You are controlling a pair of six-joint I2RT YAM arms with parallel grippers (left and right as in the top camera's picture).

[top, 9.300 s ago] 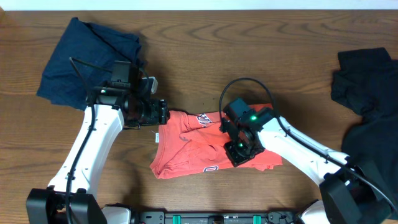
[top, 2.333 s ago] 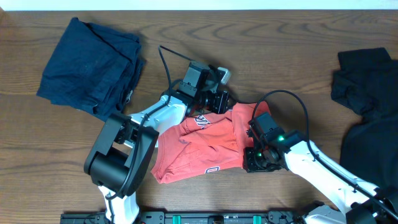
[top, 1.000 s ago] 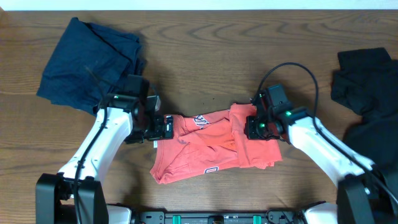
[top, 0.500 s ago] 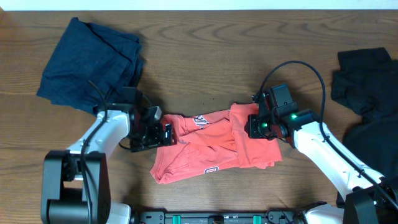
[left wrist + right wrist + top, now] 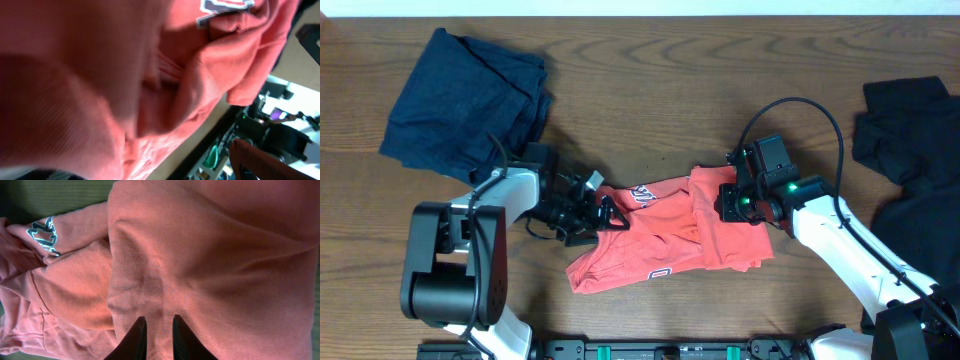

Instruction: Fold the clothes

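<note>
Lying crumpled, coral-red tee [image 5: 670, 240] w/ white lettering [image 5: 642, 193].

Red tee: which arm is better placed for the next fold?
Left, probably. The right gripper sits at the right edge of the coral-red T-shirt, fingers slightly apart above the cloth, holding nothing. The left gripper noses into the left edge; its grip is unclear.

T-shirt [image 5: 665, 238] — soft matt knit; table [image 5: 650, 100] — grained wood.

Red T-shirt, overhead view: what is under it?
Only the wooden table shows, around the edges of the red T-shirt. Anything beneath its bunched folds is covered.
</note>
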